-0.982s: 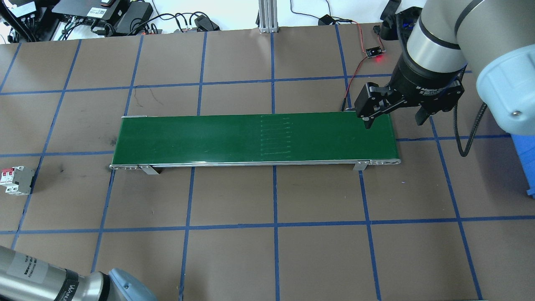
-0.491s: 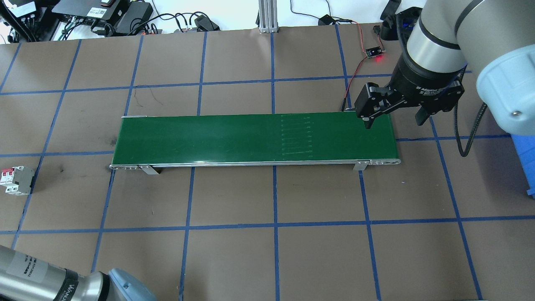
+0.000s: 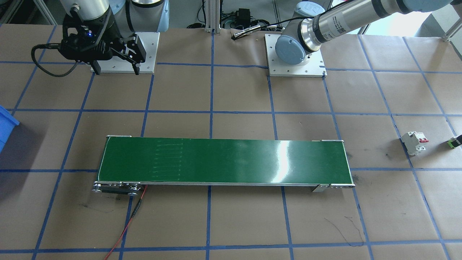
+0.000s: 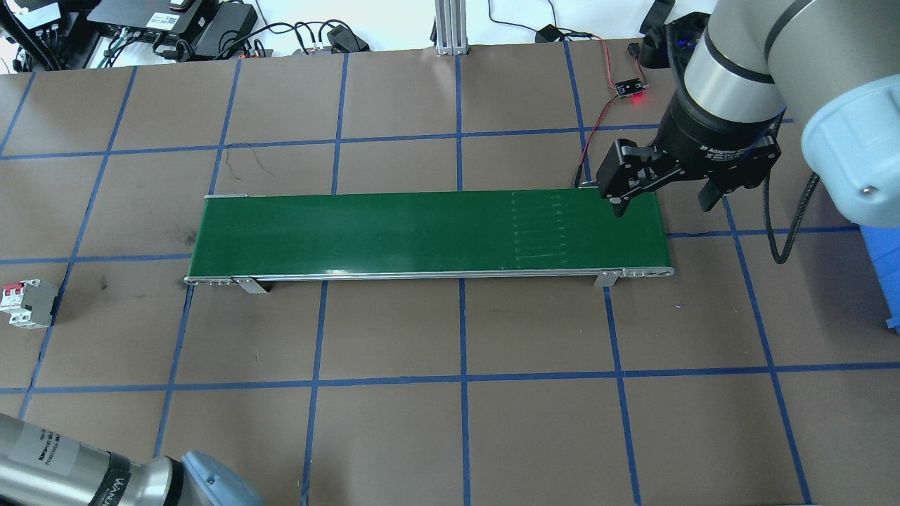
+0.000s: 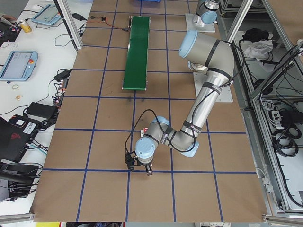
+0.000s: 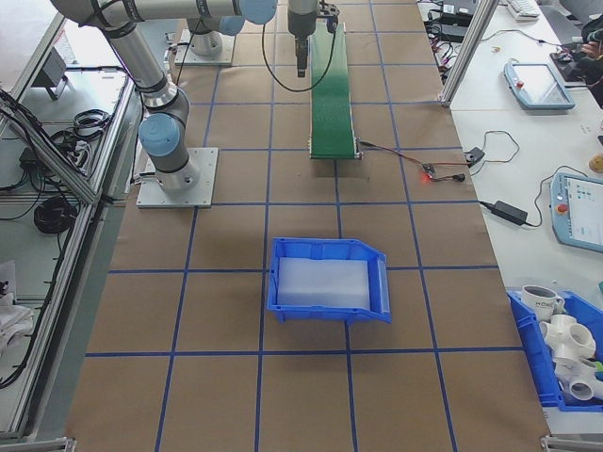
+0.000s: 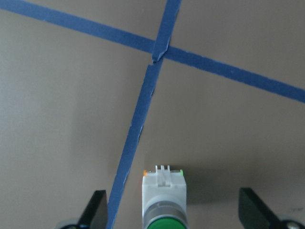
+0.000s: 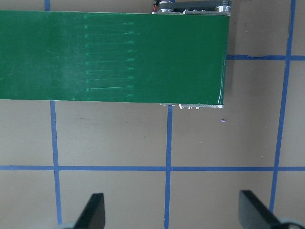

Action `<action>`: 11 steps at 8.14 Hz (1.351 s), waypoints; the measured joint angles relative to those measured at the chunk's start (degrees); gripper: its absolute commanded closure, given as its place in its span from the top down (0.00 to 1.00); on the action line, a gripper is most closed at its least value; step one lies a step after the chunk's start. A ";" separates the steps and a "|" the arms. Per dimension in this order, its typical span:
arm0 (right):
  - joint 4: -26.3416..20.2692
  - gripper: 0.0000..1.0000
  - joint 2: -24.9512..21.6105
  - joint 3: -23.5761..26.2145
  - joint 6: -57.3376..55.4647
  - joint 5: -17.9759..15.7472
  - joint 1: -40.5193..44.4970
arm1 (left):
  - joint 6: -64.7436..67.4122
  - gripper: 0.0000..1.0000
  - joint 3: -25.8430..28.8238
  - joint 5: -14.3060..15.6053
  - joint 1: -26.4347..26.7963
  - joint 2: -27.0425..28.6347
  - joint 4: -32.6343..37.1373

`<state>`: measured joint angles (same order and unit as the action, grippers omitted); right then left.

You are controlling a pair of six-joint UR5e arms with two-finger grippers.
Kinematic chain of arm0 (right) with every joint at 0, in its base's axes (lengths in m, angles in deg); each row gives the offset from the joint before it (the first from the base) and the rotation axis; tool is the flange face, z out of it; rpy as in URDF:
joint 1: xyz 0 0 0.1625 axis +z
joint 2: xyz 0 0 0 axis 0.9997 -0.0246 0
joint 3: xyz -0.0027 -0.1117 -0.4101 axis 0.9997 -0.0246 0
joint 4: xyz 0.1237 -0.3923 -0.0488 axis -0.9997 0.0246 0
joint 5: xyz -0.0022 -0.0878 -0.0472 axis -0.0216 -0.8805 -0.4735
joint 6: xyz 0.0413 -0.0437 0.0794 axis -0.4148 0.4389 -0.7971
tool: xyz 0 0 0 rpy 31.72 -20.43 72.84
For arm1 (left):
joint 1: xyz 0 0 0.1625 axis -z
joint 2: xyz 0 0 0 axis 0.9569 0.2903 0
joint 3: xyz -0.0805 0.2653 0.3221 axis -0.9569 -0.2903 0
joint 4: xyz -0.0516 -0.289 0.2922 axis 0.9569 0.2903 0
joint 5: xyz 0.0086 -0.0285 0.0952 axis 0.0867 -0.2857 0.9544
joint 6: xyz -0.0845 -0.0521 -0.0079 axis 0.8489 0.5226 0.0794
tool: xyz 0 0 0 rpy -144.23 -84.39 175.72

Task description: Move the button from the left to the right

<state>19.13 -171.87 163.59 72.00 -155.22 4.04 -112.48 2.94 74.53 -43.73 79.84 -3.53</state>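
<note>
Brown papered table (image 4: pixel 394 436), blue tape grid; green conveyor (image 4: pixel 422 232) mid-table. Left gripper (image 7: pixel 174 212) spread around button (image 7: pixel 164 200); right gripper (image 4: pixel 661 193) spread, empty.

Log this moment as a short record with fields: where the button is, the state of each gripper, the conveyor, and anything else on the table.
button: button lies on the brown table, between the open fingers of the left gripper, untouched
left gripper: open, low over the button, at the table's left end
right gripper: right gripper open, empty, above the right end of the conveyor
conveyor: green belt, nothing on it
circuit breaker: white with red toggles, on the table near the button
blue bin: blue bin beyond the conveyor's right end
</note>
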 measured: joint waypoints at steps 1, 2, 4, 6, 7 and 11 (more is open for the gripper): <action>-0.02 1.00 0.03 -0.03 0.00 -0.02 0.00 | -0.70 0.44 0.00 0.25 -0.07 0.01 0.08; -0.03 1.00 0.05 -0.05 0.00 -0.03 0.00 | -1.68 0.31 0.00 0.35 -0.09 0.10 0.11; -0.13 1.00 0.05 -0.03 0.00 -0.04 0.00 | -2.78 0.07 -0.01 0.40 -0.12 1.12 0.14; -0.17 1.00 0.07 -0.03 0.00 -0.04 0.00 | -2.91 0.00 0.09 0.36 -0.22 1.55 0.93; -0.19 1.00 0.08 -0.02 0.00 -0.04 0.00 | -2.81 0.00 0.40 0.42 -0.31 1.41 3.22; -0.16 1.00 0.01 -0.02 0.00 -0.04 0.00 | -0.25 0.00 0.95 0.20 -0.01 -6.34 12.96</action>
<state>18.97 -171.86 163.56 72.00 -155.26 4.04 -112.72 3.89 74.72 -43.74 73.49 9.43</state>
